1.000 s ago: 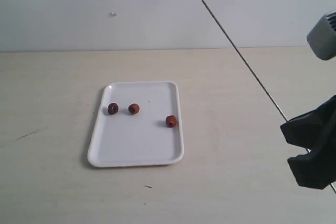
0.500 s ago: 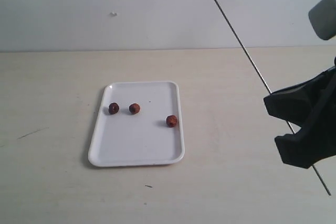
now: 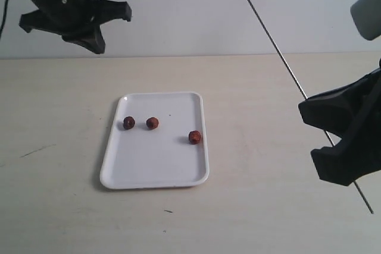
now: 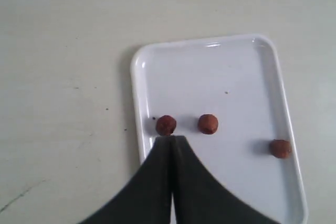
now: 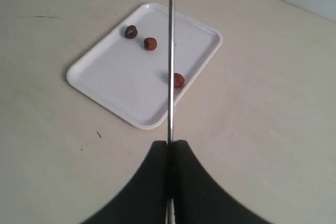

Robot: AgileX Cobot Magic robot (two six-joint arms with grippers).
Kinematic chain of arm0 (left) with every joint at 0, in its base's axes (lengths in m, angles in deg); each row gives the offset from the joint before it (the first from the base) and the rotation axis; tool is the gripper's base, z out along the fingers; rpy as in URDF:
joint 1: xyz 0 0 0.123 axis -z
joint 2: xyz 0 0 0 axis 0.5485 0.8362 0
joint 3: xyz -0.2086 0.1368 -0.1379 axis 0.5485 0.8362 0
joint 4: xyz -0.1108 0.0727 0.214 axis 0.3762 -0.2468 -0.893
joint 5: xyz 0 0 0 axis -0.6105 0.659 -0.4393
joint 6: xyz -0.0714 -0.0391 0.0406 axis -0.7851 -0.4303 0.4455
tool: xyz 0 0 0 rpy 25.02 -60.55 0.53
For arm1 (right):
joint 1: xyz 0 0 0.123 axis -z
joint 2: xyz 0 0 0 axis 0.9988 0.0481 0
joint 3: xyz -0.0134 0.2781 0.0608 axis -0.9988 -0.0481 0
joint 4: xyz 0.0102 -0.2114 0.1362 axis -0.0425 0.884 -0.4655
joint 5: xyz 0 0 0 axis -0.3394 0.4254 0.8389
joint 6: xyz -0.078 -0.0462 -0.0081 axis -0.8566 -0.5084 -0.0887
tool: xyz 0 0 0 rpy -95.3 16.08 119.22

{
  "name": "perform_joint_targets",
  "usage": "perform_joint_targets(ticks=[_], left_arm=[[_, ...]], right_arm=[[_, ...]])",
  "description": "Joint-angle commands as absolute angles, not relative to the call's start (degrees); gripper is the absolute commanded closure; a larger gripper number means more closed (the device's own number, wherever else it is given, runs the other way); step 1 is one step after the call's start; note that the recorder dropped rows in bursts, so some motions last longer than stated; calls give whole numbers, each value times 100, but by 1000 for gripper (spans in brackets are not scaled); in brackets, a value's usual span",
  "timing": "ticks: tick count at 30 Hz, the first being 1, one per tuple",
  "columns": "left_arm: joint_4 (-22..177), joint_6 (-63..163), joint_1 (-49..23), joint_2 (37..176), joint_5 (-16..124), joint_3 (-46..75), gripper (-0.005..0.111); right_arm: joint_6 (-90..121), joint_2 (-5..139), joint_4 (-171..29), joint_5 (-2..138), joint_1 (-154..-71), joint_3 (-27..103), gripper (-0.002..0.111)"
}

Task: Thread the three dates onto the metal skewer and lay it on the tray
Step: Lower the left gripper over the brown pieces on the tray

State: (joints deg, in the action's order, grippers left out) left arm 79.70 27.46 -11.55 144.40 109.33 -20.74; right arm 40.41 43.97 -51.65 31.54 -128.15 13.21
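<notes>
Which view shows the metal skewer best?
Exterior view: the metal skewer shows along most of its length. Right wrist view sees it foreshortened, in the right gripper's shut jaws. Left wrist view misses it.

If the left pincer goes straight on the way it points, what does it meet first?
Probably the outer date of the close pair on the tray, just ahead of the left pincer; depth is unclear.

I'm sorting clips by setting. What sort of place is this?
Likely a robotics lab bench, not a kitchen: a plain pale tabletop against a blank wall, only a white tray with three dates on it, and a robot's right gripper shut on a metal skewer.
</notes>
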Motion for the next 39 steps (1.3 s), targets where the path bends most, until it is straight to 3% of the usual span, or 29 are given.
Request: perform_joint_targets(ticks=[1,3,9,12,33,39], left_arm=[[8211,2987,-1138,15412,11827,-3002,107],[8312,3034,-1138,15806,11910,-3332,106],[8850,3025,-1149,16549,12238,-3941,71],[8822,2883,-1188,16683,12402,-4033,63],[8821,2243,-1273,17203,12402,-4039,63],[8215,3376,-1273,17248,12402,-4039,63]], right_arm=[[4151,4391,-5156,3063,-12790,1303,108],[4165,4391,-5156,3063,-12790,1303,108],[4202,4391,-5156,3063,-12790,1303,108],[4199,4444,-5156,3063,-12790,1303,108],[4199,4851,-5140,3017,-12790,1303,108],[4199,4851,-5163,3017,-12790,1303,108]])
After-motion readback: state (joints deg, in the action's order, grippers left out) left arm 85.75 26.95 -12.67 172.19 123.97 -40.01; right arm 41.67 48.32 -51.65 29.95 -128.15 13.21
